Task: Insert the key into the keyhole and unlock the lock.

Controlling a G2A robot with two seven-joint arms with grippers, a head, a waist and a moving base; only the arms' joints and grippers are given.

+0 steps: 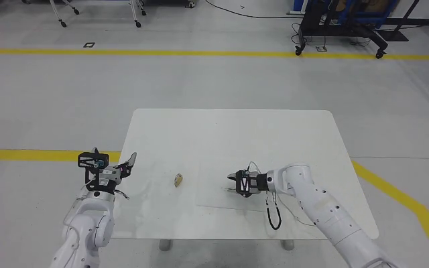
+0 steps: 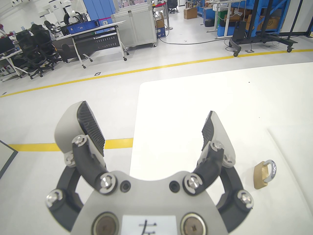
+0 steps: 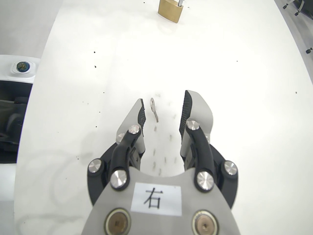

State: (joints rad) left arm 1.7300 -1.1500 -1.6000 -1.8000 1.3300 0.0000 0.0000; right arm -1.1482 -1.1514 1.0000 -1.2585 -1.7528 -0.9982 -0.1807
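Note:
A brass padlock [image 1: 178,179] with a silver shackle stands upright on the white table [image 1: 234,134], left of centre near the front. The left wrist view shows the padlock [image 2: 263,174] off to one side, and the right wrist view shows the padlock [image 3: 172,7] well ahead. A small silver key [image 3: 153,109] lies on the table between the fingers of my right gripper [image 3: 164,105], which is open and low over it. My right gripper [image 1: 234,181] sits to the right of the padlock. My left gripper [image 2: 149,123] is open and holds nothing; in the top view my left gripper [image 1: 129,163] hovers at the table's left edge.
Dark scuff marks [image 3: 159,155] dot the table under my right gripper. A black cable [image 1: 273,213] hangs from the right arm near the table's front edge. Yellow floor lines [image 1: 201,52] and wheeled racks [image 1: 342,27] lie far behind the table.

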